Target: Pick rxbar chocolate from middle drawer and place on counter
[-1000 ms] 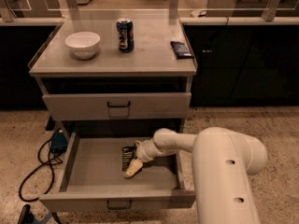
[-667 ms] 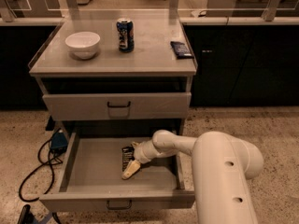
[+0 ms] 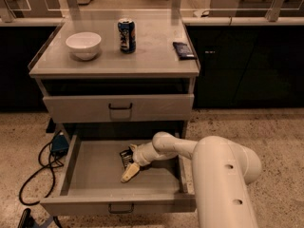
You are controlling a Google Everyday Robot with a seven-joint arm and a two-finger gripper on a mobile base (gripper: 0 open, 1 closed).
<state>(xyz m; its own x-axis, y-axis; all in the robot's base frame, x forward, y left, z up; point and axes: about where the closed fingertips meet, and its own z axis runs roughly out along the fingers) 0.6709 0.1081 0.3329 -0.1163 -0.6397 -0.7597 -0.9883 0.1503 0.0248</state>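
Note:
The rxbar chocolate, a small black wrapper with white print, lies on the floor of the open middle drawer, near its centre. My gripper is down inside the drawer, right at the bar's near right side, with its cream tip pointing to the front left. The arm partly hides the bar's right end. I cannot tell whether the gripper touches the bar. The counter is the light-grey cabinet top above the drawers.
On the counter stand a white bowl, a blue can and a dark blue flat packet. The upper drawer is closed. A black cable and a blue box lie on the floor to the left.
My gripper has shifted slightly to the left inside the drawer. The bar looks nudged a little left with it. Nothing on the counter has moved.

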